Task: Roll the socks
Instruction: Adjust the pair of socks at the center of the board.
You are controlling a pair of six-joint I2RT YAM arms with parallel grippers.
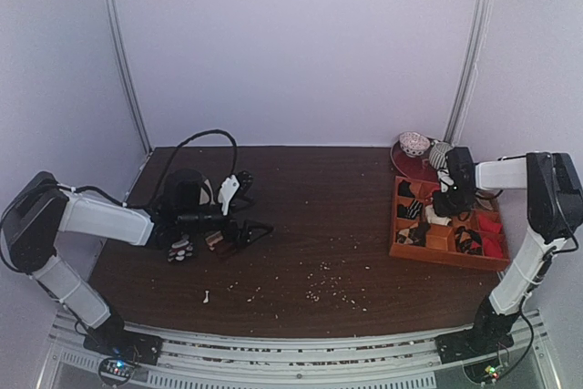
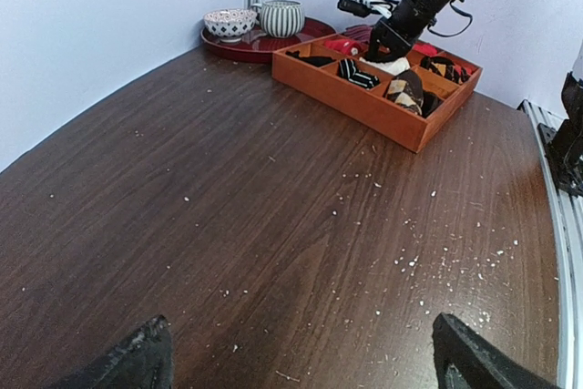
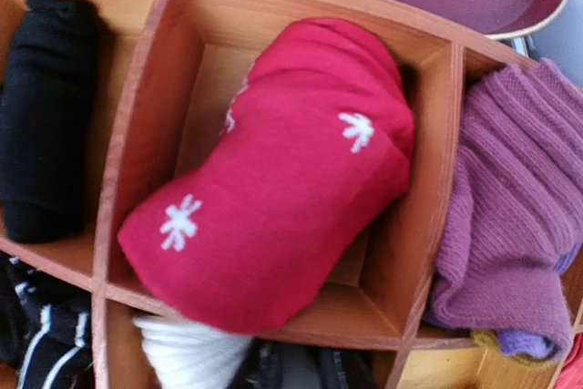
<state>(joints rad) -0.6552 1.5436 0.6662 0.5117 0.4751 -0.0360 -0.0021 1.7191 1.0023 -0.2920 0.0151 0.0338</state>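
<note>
A cream-white sock bundle (image 2: 393, 66) lies in a middle compartment of the orange wooden divided tray (image 2: 364, 108) at the table's right. It shows as a white roll at the bottom of the right wrist view (image 3: 187, 353) and as a pale patch in the top view (image 1: 436, 217). My right gripper (image 1: 446, 199) reaches down into the tray right over this bundle (image 2: 387, 43). Its fingers are hidden, and whether it grips cannot be told. My left gripper (image 2: 305, 366) is wide open and empty, low over the bare table at the left (image 1: 232, 232).
The tray (image 1: 451, 257) also holds a red snowflake sock (image 3: 273, 179), a black sock (image 3: 46, 116), a purple knit (image 3: 510, 225) and patterned rolls. A dark red plate (image 2: 264, 43) with two bowls stands behind it. A black cable loops up from my left wrist. Crumbs dot the table.
</note>
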